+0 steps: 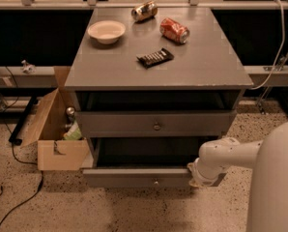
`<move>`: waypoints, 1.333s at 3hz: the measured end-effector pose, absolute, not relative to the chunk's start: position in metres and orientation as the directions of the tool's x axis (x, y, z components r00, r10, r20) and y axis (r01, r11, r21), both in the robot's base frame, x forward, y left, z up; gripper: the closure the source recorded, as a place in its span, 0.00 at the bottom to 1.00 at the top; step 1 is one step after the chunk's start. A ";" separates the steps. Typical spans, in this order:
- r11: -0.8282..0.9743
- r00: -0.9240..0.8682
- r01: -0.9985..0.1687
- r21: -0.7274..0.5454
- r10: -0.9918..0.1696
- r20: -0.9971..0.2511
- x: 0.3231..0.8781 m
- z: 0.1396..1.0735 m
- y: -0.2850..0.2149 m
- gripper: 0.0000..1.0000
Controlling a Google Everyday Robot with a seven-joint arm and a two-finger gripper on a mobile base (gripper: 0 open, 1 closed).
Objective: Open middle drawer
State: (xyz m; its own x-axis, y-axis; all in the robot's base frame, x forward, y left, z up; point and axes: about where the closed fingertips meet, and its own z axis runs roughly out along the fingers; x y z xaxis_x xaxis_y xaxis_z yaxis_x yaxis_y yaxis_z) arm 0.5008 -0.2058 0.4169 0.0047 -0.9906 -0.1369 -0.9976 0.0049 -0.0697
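Observation:
The middle drawer (134, 178) is the lower of the two grey fronts that show on the grey cabinet. It has a small round metal knob (156, 181) at its centre. It stands pulled out, with its dark inside showing above the front. My gripper (196, 178) is at the right end of that front, low and close to the floor, on the end of my white arm (226, 156). The upper grey drawer (156, 124) is out only a little. The lowest drawer is hidden under the middle one.
On the cabinet top (202, 66) lie a white bowl (106, 31), a brown can (144, 10), a red can (174, 30) and a dark snack bar (155, 57). An open cardboard box (57, 139) stands at the cabinet's left. Cables (18, 197) run over the speckled floor. My white body (279, 187) fills the lower right.

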 end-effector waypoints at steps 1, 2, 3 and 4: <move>0.005 0.005 -0.998 -0.070 -0.991 -0.137 0.501 0.426 -0.206 0.91; 0.005 0.005 -0.998 -0.070 -0.991 -0.137 0.501 0.434 -0.206 0.60; 0.005 0.005 -0.998 -0.070 -0.991 -0.137 0.501 0.434 -0.206 0.36; 0.005 0.005 -0.998 -0.069 -0.991 -0.137 0.501 0.434 -0.206 0.13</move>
